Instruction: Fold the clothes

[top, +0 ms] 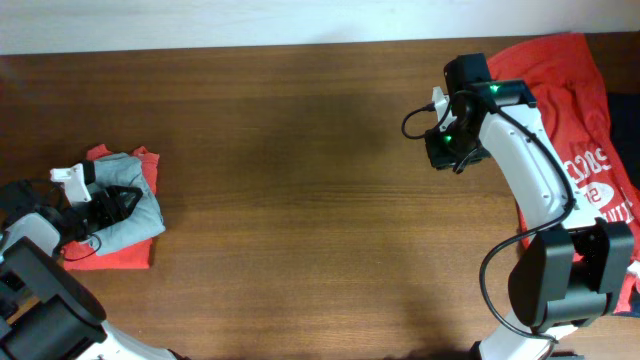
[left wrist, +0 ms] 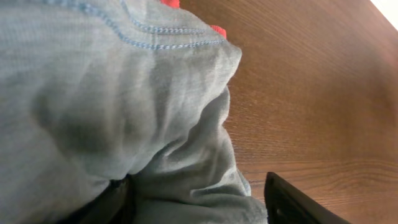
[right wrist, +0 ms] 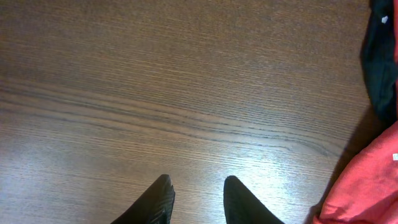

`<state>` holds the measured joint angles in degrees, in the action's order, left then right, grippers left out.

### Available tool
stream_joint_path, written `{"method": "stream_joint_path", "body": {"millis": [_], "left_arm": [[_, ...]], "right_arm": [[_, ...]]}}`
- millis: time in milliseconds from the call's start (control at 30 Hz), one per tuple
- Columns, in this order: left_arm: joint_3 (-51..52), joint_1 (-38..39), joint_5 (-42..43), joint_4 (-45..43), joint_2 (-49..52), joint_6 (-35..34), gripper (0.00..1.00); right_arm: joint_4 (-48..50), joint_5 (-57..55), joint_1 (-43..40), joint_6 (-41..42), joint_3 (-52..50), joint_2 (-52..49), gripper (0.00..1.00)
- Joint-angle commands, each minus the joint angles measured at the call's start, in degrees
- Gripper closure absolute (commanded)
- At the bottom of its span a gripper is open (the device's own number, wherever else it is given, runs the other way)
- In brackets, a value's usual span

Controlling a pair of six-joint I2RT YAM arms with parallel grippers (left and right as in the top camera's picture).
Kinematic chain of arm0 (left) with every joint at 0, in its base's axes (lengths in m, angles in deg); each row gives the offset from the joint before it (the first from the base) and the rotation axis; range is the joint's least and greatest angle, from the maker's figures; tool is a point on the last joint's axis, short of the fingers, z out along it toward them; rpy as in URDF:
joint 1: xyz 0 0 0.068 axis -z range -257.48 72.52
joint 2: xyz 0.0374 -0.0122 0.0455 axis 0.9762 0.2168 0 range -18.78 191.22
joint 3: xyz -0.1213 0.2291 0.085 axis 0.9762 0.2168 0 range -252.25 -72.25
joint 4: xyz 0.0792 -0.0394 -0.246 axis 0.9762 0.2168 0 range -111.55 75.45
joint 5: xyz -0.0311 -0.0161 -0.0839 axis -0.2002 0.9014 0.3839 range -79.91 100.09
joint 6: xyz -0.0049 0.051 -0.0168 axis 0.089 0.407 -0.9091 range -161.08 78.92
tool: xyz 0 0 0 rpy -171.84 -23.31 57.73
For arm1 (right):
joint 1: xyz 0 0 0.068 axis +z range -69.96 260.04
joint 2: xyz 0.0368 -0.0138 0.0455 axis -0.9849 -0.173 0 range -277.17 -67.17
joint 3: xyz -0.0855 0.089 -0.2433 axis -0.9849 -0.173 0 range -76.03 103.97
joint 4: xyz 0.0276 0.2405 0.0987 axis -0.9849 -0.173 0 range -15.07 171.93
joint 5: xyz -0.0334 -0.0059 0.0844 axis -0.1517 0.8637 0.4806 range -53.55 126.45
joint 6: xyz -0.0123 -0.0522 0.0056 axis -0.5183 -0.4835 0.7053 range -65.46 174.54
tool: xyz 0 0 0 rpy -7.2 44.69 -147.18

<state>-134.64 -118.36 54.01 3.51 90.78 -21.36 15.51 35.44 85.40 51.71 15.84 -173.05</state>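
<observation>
Folded grey knit garment (left wrist: pixel 124 93) atop flat red cloth (top: pixel 115 252), near left edge of brown wooden table (top: pixel 300 180). Left gripper (top: pixel 125 200) low on it, fingers astride a grey fold; opening, not pinching. Red printed T-shirt (top: pixel 575 110) far right, crumpled, just beside right gripper (right wrist: pixel 196 199), fingers spread over bare wood.

Right arm (top: pixel 525 160): white moulded link shells between black joint housings, green indicator lights lit at the upper joints. One black cable (top: pixel 412 122) loops off the wrist and another curves beside the black, blocky base (top: pixel 560 285). Left arm (top: pixel 30 250): same white-and-black finish, with a small white bracket (top: pixel 68 175) behind the black left gripper (top: pixel 128 198). Right gripper (right wrist: pixel 196 202): 2 matte black fingers (right wrist: pixel 157 200) with rounded tips, plain surfaces; screws and markings on either arm too small to read.
</observation>
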Motion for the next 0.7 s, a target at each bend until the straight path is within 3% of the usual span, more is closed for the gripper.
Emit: {"method": "stream_joint_path", "body": {"millis": [0, 200, 233, 267, 600, 667], "left_arm": [[2.25, -1.29, -8.24, 0.24, 2.97, 0.50, 0.29], [0.31, -1.29, -4.02, 2.08, 2.56, 0.55, 0.21], [-0.57, -1.29, -3.15, 3.06, 2.29, 0.55, 0.06], [-1.70, -1.20, -3.15, 4.61, 1.70, 0.55, 0.01], [-11.56, 5.66, -9.68, 14.45, -16.15, 0.52, 0.01], [-11.72, 8.41, -9.90, 14.45, -19.80, 0.52, 0.01]], "right_arm": [[-0.09, 0.33, -0.15, 0.07, 1.20, 1.38, 0.67], [-0.09, 0.33, -0.15, 0.07, 1.20, 1.38, 0.67], [-0.07, 0.33, -0.15, 0.07, 1.20, 1.38, 0.67], [-0.07, 0.33, -0.15, 0.07, 1.20, 1.38, 0.67], [-0.04, 0.33, -0.15, 0.07, 1.20, 1.38, 0.67], [-0.02, 0.33, -0.15, 0.07, 1.20, 1.38, 0.56]]}}
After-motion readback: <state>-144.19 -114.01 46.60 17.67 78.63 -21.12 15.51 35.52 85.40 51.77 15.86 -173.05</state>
